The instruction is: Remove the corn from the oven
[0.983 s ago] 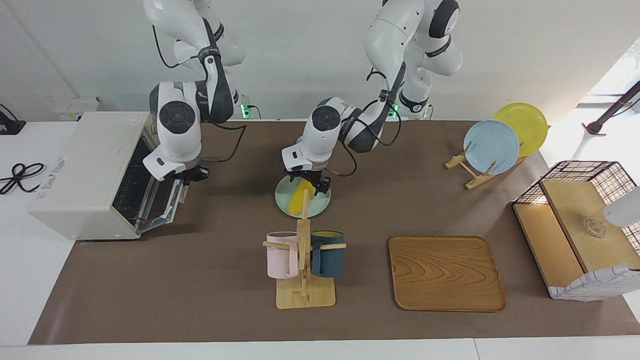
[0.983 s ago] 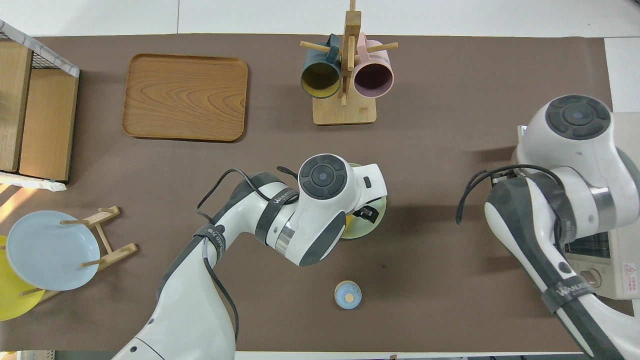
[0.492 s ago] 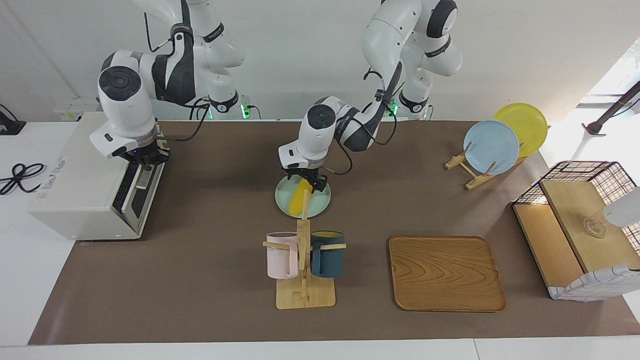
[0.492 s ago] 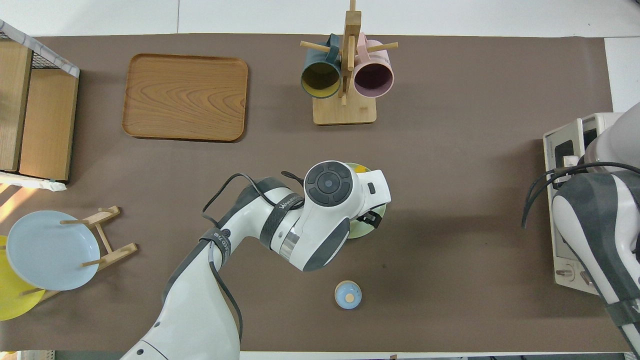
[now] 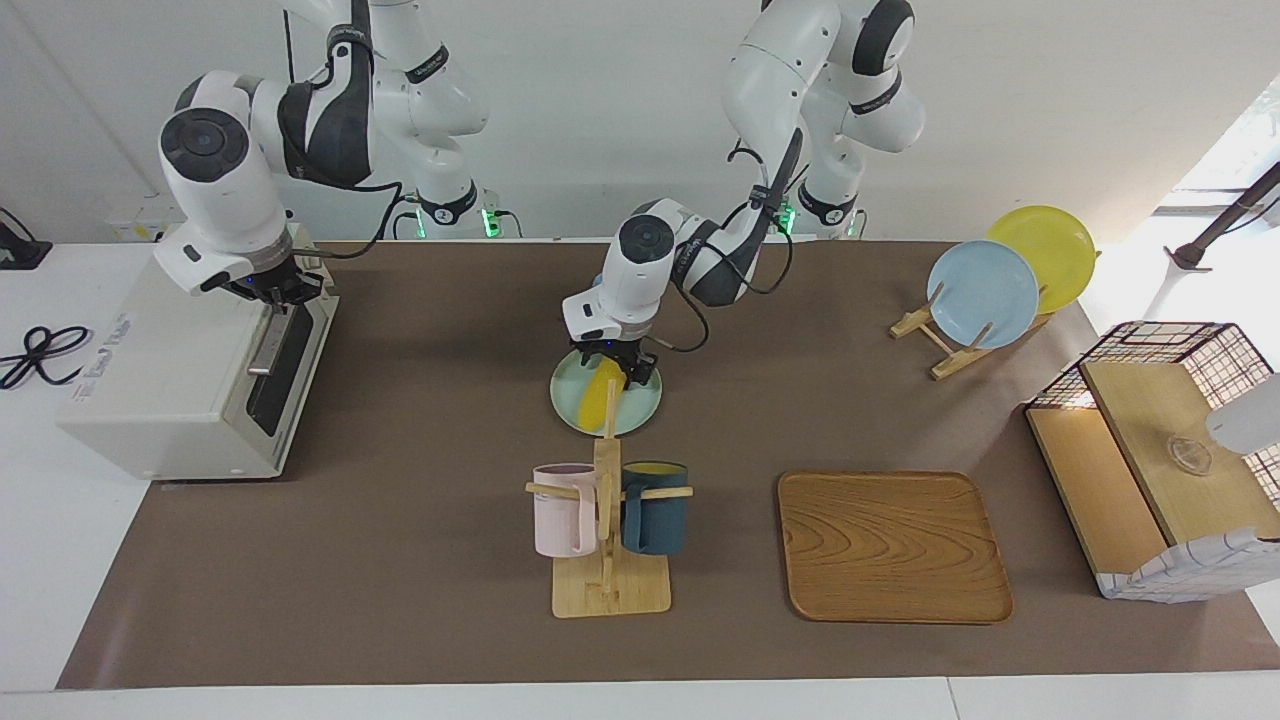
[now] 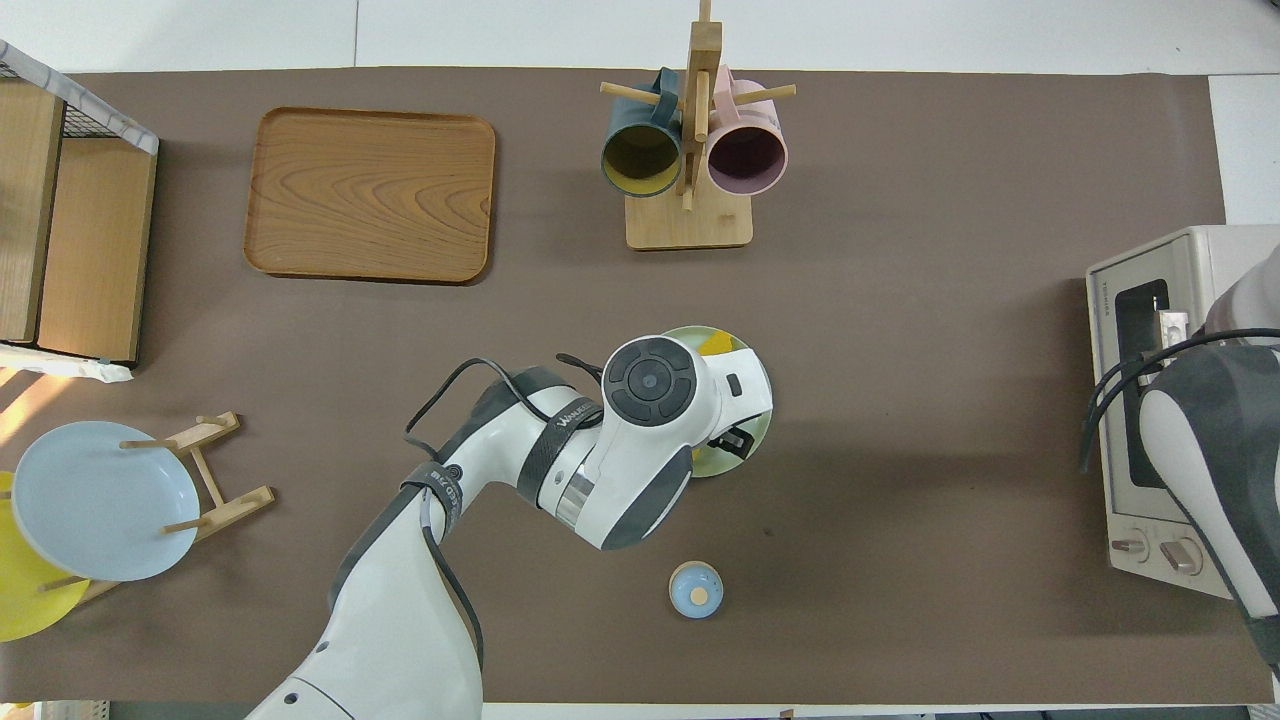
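Observation:
The off-white oven (image 5: pixel 160 370) stands at the right arm's end of the table, and its dark glass door (image 5: pixel 290 365) is upright against its front. My right gripper (image 5: pixel 272 298) is at the door's top edge by the silver handle. The oven also shows in the overhead view (image 6: pixel 1180 270), partly under the right arm. The yellow corn (image 5: pixel 598 398) lies on a pale green plate (image 5: pixel 640 410) at mid-table, outside the oven. My left gripper (image 5: pixel 622 372) is low over the corn's end nearer to the robots. In the overhead view the left arm hides most of the corn (image 6: pixel 715 345).
A wooden mug rack (image 5: pixel 608 580) with a pink and a dark blue mug stands farther from the robots than the plate. A wooden tray (image 5: pixel 890 545), a plate rack (image 5: pixel 950 340) and a wire-and-wood basket (image 5: pixel 1160 450) are toward the left arm's end. A small blue knobbed lid (image 6: pixel 695 590) lies nearer the robots.
The oven door went from hanging open to upright and shut, and my right gripper rose with its top edge. My left gripper stayed over the corn on the plate, shifting only slightly.

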Controlling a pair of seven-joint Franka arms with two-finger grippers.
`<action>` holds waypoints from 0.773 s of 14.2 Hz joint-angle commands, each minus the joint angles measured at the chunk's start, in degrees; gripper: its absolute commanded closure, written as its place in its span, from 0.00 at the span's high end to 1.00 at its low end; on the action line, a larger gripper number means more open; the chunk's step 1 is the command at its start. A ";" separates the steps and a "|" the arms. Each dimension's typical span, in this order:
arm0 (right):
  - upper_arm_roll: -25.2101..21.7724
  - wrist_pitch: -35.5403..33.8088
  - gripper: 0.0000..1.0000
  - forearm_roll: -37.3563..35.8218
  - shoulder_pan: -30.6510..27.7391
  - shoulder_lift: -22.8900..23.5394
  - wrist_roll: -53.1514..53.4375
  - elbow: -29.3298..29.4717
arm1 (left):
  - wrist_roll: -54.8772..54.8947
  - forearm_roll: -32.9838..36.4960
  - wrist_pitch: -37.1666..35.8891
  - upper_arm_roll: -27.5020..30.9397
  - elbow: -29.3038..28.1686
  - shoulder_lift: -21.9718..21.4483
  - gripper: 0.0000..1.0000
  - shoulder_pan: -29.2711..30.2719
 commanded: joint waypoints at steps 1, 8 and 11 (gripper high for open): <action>0.32 -4.80 0.00 5.07 -0.03 -0.09 -1.90 5.84 | -1.65 -1.17 0.76 1.00 -0.93 -1.02 0.26 -0.41; 1.64 -5.95 1.00 14.39 5.42 2.37 -1.46 12.97 | -3.76 -2.49 -5.02 1.00 0.57 -4.52 0.00 3.89; 1.73 -9.28 1.00 16.17 5.59 4.82 -1.37 18.23 | -3.85 -2.49 -11.00 1.09 0.57 -10.23 0.00 9.51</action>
